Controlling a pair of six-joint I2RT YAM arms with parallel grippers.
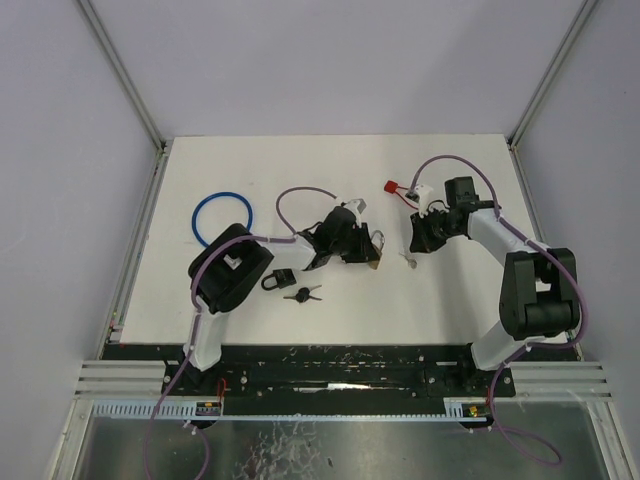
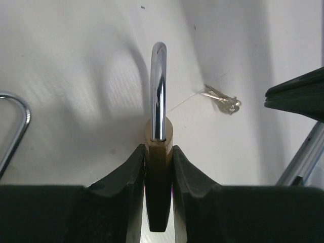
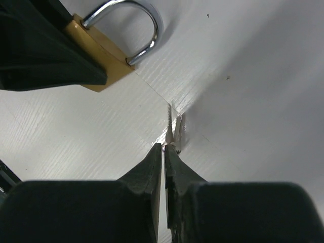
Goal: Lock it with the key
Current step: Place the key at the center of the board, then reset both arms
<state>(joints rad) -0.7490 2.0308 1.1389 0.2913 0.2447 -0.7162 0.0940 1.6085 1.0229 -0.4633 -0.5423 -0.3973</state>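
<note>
My left gripper [image 2: 159, 154] is shut on the body of a brass padlock [image 2: 158, 139]. The lock's silver shackle points away from the jaws. In the top view that lock [image 1: 376, 259] is at the table's middle. A small silver key [image 2: 221, 99] on a ring lies flat on the white table to the lock's right. My right gripper [image 3: 165, 148] hovers with its tips a little above the key [image 3: 175, 129]. Its jaws stand open only a thin crack, with nothing between them. The padlock [image 3: 106, 68] shows at the upper left of the right wrist view.
A black padlock [image 1: 277, 281] and dark keys [image 1: 302, 294] lie near the left arm. A blue ring [image 1: 222, 217] sits at the left. A red tag [image 1: 393, 186] lies at the back right. Another silver loop [image 2: 17, 121] lies left of the held lock.
</note>
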